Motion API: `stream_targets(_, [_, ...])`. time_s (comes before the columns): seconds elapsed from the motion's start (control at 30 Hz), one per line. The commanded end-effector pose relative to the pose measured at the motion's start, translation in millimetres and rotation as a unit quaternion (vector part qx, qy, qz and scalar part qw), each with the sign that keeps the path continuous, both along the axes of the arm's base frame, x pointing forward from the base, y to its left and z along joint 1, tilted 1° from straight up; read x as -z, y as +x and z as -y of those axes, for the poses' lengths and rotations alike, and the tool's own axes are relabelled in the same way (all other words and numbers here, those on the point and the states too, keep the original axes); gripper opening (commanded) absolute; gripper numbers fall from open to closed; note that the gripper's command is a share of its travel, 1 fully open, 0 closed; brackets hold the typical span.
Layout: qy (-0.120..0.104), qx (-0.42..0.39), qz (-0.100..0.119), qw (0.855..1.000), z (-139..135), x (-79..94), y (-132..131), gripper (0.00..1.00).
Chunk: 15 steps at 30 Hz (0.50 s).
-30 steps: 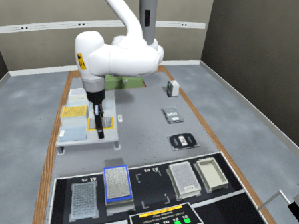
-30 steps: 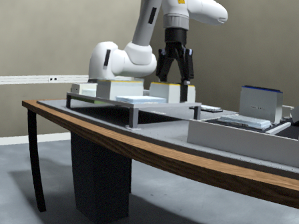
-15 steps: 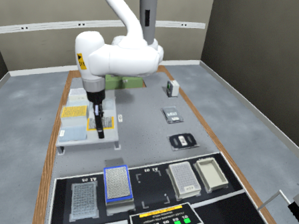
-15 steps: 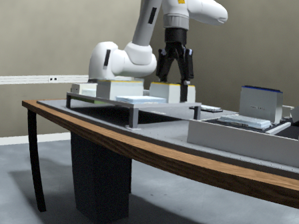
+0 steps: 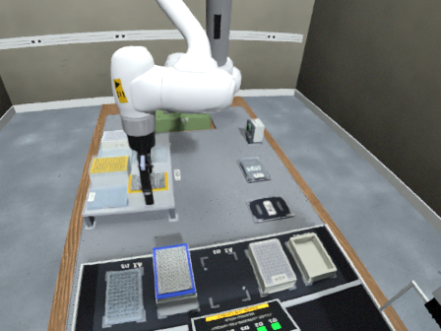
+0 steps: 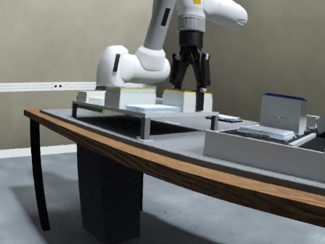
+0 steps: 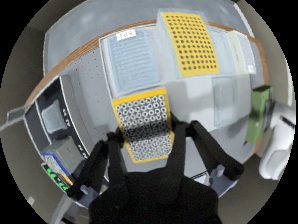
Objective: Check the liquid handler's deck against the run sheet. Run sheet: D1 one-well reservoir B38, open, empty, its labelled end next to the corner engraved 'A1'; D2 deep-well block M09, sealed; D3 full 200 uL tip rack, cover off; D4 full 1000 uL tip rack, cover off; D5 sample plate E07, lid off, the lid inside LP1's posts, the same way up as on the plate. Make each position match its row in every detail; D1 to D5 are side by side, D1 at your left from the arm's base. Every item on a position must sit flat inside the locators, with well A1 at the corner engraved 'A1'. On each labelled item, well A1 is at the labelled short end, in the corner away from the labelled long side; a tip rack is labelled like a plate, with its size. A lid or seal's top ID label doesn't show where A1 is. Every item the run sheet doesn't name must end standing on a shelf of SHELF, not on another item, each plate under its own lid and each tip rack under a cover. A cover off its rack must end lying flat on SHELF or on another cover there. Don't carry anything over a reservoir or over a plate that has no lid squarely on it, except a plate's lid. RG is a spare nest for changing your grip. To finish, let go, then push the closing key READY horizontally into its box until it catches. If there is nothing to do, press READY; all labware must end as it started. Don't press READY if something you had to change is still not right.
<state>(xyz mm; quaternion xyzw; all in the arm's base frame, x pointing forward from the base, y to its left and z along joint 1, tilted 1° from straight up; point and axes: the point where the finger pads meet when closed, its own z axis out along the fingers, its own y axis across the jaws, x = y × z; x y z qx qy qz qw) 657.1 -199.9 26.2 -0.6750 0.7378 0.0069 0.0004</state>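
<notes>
My gripper (image 5: pixel 146 189) is down on the shelf (image 5: pixel 129 204) at the left of the table, shut on a yellow-rimmed tip rack (image 5: pixel 148 181) that stands there with no cover. The wrist view shows this rack (image 7: pixel 143 123) between my two fingers, and the side view shows the fingers (image 6: pixel 188 87) astride its long sides (image 6: pixel 186 99). On the deck stand a clear plate (image 5: pixel 124 295), a blue-rimmed tip rack (image 5: pixel 173 275), an empty position (image 5: pixel 223 278), a white deep-well block (image 5: pixel 272 263) and a cream reservoir (image 5: pixel 311 256).
The shelf also holds a yellow-topped covered rack (image 5: pixel 109 165), a pale plate (image 5: pixel 109 197) in front of it and a white item (image 5: pixel 114 139) behind. On the table beyond are a dark nest holding a lid (image 5: pixel 269 208), a grey nest (image 5: pixel 254 168), the key box (image 5: pixel 255 130) and a green box (image 5: pixel 184 120).
</notes>
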Motion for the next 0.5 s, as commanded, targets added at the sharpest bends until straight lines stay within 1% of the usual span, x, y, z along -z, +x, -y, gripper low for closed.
stream_targets(0.0, [0.0, 0.0, 0.001, 1.0, -3.1, 2.5, -0.6, 0.1])
stream_targets(0.1, [0.0, 0.0, 0.001, 1.0, -3.1, 2.5, -0.6, 0.1])
stream_targets(0.27, [0.0, 0.0, 0.001, 1.0, -2.1, -11.0, 1.6, 0.1])
stream_targets(0.47, [0.0, 0.0, 0.002, 1.0, -1.9, -21.3, 1.9, 0.1])
